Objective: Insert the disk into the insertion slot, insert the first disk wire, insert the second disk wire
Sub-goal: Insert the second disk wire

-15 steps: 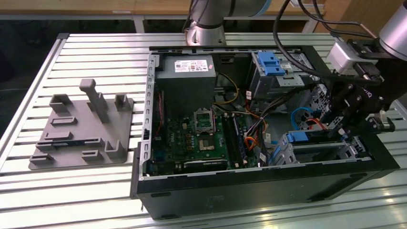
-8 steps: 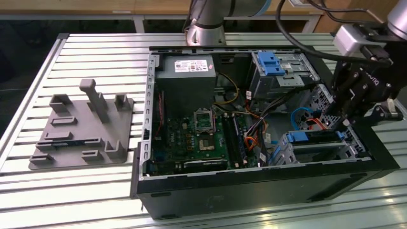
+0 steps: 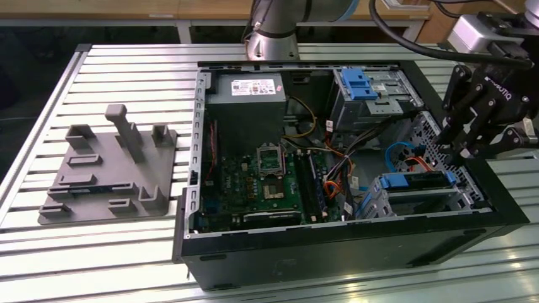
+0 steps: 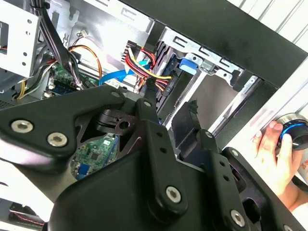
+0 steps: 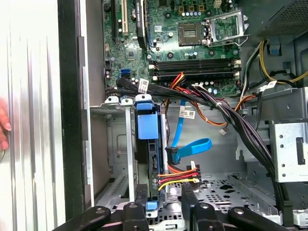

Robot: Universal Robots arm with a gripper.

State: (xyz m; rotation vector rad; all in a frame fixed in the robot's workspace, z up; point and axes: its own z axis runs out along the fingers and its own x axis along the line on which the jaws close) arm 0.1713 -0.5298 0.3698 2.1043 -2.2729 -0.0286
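Disk (image 5: 145, 126), judged already seated in the insertion slot (image 5: 118, 144) directly ahead of the jaws, is being faced by the gripper (image 5: 164, 188), jaws spread and empty; red-yellow wire (image 5: 178, 176) between them, blue wire (image 5: 195, 146) just beyond, mating unconfirmed.

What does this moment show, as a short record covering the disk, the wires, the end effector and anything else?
disk: in blue carrier, seated in the drive bay
blue cable: plug beside the disk, connection unclear
red-yellow wires: reach the disk's edge
end effector: open, tips close by the red-yellow wires
hand: outside the case, on a knob
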